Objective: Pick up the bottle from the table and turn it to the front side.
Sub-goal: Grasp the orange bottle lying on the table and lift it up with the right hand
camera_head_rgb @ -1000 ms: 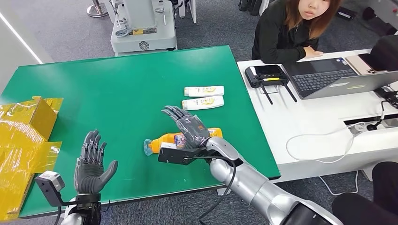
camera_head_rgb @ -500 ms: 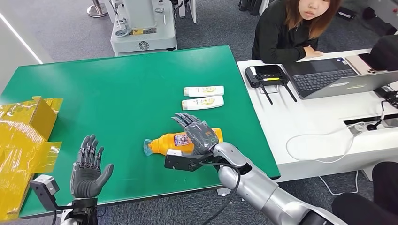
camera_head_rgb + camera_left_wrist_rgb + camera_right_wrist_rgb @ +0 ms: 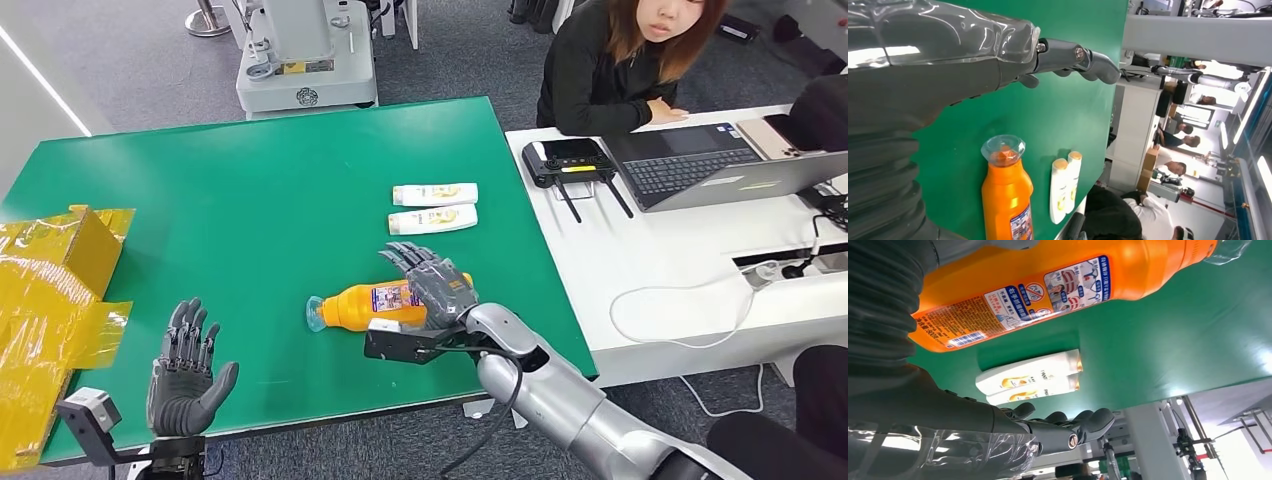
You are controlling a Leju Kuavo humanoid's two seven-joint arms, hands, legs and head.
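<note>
An orange bottle [image 3: 375, 303] lies on its side on the green table [image 3: 250, 200], its clear cap pointing left and its label facing up. My right hand [image 3: 435, 285] is over the bottle's base end with its fingers stretched out and apart, not wrapped around it. The right wrist view has the bottle [image 3: 1048, 290] close beside the palm and the fingers [image 3: 1063, 427] extended away from it. My left hand [image 3: 185, 375] is open near the table's front left edge, raised and holding nothing. In the left wrist view the bottle [image 3: 1007, 200] lies beyond that hand [image 3: 948, 55].
Two white shampoo tubes [image 3: 434, 194] [image 3: 432, 219] lie side by side just beyond the bottle. A yellow box [image 3: 50, 300] sits at the table's left edge. On the right, a person sits at a white desk [image 3: 680, 260] with a laptop [image 3: 720, 165] and a controller [image 3: 570, 160].
My right hand has drawn back toward me and to the right along the bottle. My left hand has hardly moved. The bottle has hardly moved.
</note>
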